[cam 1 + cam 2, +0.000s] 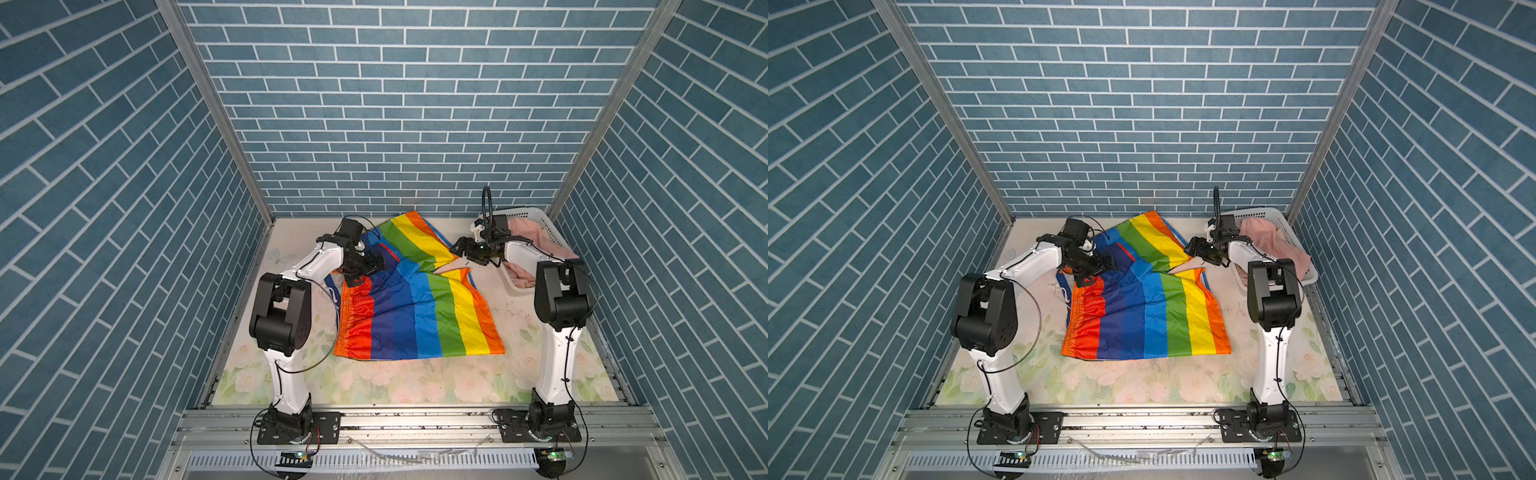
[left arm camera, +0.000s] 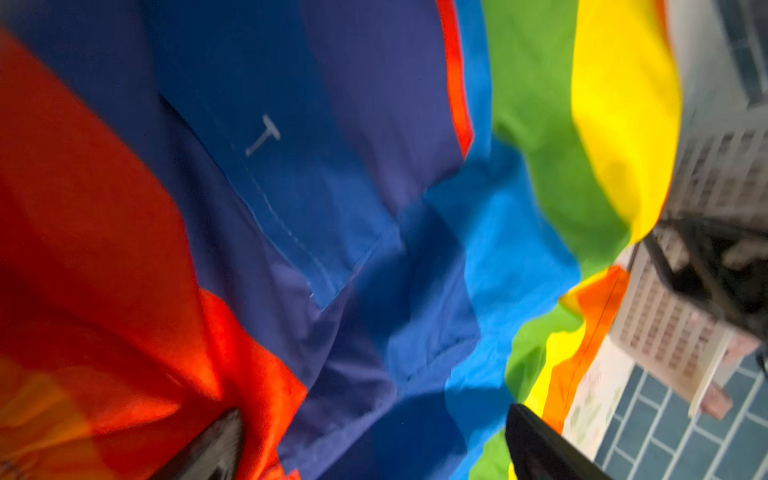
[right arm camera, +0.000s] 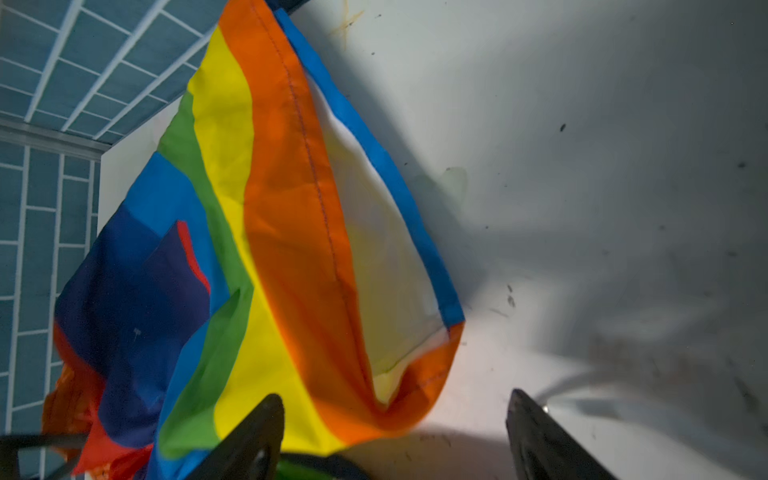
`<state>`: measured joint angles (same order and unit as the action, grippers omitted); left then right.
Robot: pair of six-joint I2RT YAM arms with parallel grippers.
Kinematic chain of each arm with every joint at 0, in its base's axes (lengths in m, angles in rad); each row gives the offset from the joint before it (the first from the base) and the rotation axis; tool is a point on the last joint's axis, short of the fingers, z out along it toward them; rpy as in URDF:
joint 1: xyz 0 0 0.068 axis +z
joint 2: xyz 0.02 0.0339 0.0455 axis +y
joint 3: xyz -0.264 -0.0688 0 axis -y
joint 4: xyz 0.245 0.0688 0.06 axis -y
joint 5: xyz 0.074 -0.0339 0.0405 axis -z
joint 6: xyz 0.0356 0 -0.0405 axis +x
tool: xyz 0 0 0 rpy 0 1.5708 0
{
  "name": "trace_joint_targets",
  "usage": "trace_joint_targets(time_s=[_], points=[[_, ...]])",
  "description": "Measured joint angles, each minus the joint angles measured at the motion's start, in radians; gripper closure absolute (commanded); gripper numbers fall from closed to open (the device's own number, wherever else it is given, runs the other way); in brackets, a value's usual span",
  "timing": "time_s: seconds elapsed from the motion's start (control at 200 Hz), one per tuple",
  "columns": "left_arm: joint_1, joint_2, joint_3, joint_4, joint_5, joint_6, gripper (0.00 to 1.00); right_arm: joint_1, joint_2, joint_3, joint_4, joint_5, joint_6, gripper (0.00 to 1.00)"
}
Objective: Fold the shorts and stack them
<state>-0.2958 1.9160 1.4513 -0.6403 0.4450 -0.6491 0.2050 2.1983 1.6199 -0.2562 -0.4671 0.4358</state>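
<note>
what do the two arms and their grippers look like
Both the left arm and right arm have smooth white tapered links joined by bulky black joint housings, with thin black cables looping alongside. The left gripper and right gripper are black, with two dark wedge-shaped fingers each.

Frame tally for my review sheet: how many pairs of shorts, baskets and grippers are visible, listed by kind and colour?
rainbow-striped shorts, spread on the table: 1
pink shorts, bunched in the basket: 1 that can be made out
white basket: 1
grippers: 2, the left gripper and the right gripper, both open
Total: 5
</note>
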Motion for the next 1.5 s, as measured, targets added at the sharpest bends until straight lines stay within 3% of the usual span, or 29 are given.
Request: trace_joint_targets(time_s=[0.055,0.115,0.235,0.29,0.46,0.76,0.79,0.89,0.93,1.03,1.19,1.36,1.5], points=[[-0.017,-0.006,-0.04,0.013,0.016,-0.015,0.01,0.009,0.046,0.028,0.009,-0.004,0.012,0.24],[-0.031,-0.006,-0.08,0.022,0.029,-0.025,0.01,0.018,0.063,0.05,0.024,-0.001,0.039,0.4],[-0.034,-0.006,-0.141,0.026,0.03,-0.027,0.0,0.03,0.069,0.045,0.042,0.005,0.069,0.84],[-0.028,-0.006,-0.155,0.023,0.029,-0.023,0.0,0.034,0.068,0.035,0.051,0.013,0.083,1.0],[0.012,-0.008,-0.158,0.002,0.019,0.008,0.0,0.033,-0.001,-0.105,0.073,0.069,0.09,1.0],[0.116,-0.028,-0.083,-0.102,-0.028,0.109,0.0,0.036,-0.398,-0.571,0.052,0.199,0.111,1.0],[0.112,-0.032,-0.051,-0.117,-0.041,0.125,0.0,0.037,-0.423,-0.597,0.04,0.21,0.113,0.95],[0.097,-0.058,0.079,-0.16,-0.124,0.179,0.0,0.039,-0.491,-0.611,-0.024,0.259,0.109,0.66],[0.094,-0.074,0.137,-0.17,-0.183,0.213,0.0,0.039,-0.514,-0.583,-0.06,0.278,0.1,0.49],[0.097,-0.099,0.241,-0.17,-0.306,0.311,0.0,0.039,-0.533,-0.449,-0.12,0.314,0.066,0.23],[0.152,-0.003,0.354,-0.181,-0.346,0.418,0.07,0.039,-0.46,-0.164,-0.15,0.323,0.03,0.16],[0.231,0.132,0.293,-0.175,-0.286,0.463,0.09,0.039,-0.303,0.035,-0.158,0.287,0.03,0.14],[0.241,0.195,0.278,-0.175,-0.241,0.498,0.13,0.039,-0.178,0.118,-0.187,0.246,0.03,0.13]])
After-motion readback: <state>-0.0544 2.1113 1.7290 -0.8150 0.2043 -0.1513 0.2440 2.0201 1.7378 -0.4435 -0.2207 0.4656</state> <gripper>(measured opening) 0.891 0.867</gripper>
